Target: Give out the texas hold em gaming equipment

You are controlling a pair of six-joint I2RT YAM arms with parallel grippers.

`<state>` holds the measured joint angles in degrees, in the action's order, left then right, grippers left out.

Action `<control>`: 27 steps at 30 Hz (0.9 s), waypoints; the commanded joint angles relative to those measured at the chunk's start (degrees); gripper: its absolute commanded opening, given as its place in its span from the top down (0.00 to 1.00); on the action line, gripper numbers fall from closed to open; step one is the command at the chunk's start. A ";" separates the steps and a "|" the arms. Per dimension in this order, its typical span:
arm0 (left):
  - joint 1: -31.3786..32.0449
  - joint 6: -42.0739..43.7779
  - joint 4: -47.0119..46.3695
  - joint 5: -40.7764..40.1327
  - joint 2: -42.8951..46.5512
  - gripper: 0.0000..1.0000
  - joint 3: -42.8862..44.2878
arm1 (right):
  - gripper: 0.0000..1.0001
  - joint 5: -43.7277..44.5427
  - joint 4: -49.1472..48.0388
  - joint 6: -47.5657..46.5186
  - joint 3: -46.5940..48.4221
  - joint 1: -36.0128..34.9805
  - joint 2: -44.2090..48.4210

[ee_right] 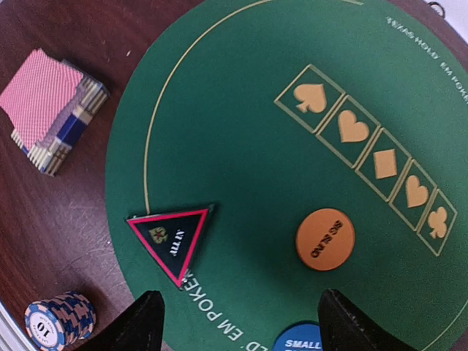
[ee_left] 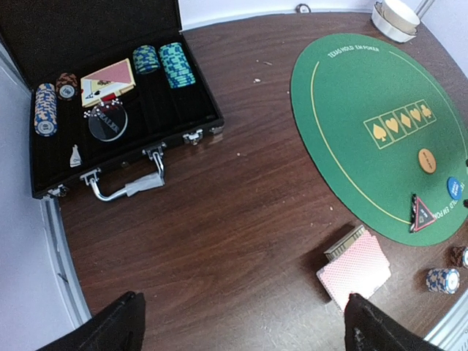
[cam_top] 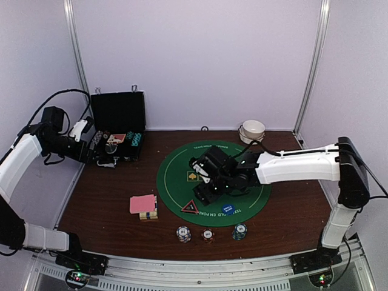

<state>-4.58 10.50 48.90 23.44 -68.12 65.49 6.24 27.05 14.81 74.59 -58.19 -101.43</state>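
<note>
**Top view.**
- Right claw [cam_top: 205, 191]: over the near part of the green mat [cam_top: 176, 163], just beside the red triangular button [cam_top: 190, 207] and the blue button [cam_top: 228, 209].
- Left claw [cam_top: 82, 129]: far left, at the open case [cam_top: 118, 121].
- Pink-backed cards [cam_top: 142, 203]: on their box [cam_top: 149, 214], on the desk [cam_top: 103, 206] left of the mat.
- Chip stacks [cam_top: 208, 235]: on the desk, near of the mat.

**Left wrist view.**
- Left claw: released, nothing between its fingers.
- Spare chips [ee_left: 174, 64]: stacked in the case.

**Right wrist view.**
- Right claw: spread and empty, the blue button at its fingertips.
- Orange button [ee_right: 325, 239]: flat on the mat, just beyond.

**Step.** I judge that the marker buttons are being laid out. If I lift a button next, I must lower squarely and pinch its thin edge.
</note>
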 commanded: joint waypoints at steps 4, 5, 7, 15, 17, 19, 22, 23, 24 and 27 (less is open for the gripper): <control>-0.50 2.68 3.93 2.44 1.27 0.02 1.62 | 0.32 -1.03 5.87 -2.15 6.09 -3.85 -8.17; -0.52 2.85 4.14 2.70 1.39 0.02 1.61 | 0.34 -1.23 5.87 -2.29 6.41 -4.04 -8.98; -0.52 3.03 4.28 3.11 1.69 0.02 1.42 | 0.38 -1.49 6.24 -2.69 7.22 -4.53 -10.32; -0.52 2.72 4.98 4.80 1.81 0.02 2.22 | 0.48 -2.67 6.09 -2.77 8.09 -5.03 -14.45; -0.52 2.51 5.12 5.36 1.60 0.03 2.63 | 0.49 -2.70 5.92 -2.47 8.38 -5.01 -15.37; -0.52 2.23 5.29 5.72 1.37 0.03 2.98 | 0.51 -2.74 5.41 -2.22 8.40 -5.00 -15.99; -0.51 2.02 5.40 5.91 1.24 0.02 3.28 | 0.55 -2.74 4.74 -2.08 8.70 -5.01 -16.95; -0.52 1.98 5.39 6.06 1.21 0.02 3.32 | 0.56 -2.63 4.64 -2.07 8.87 -5.00 -17.30; -0.52 1.91 5.38 6.22 1.16 0.02 3.40 | 0.58 -2.58 4.58 -2.06 9.06 -5.02 -17.67; -0.52 1.53 5.33 6.78 0.99 0.02 3.73 | 0.68 -2.32 3.69 -1.82 9.42 -4.99 -18.89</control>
<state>-4.58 12.38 54.57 28.42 -67.07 67.22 3.33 31.83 12.53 82.39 -62.76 -117.99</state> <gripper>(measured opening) 0.976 0.359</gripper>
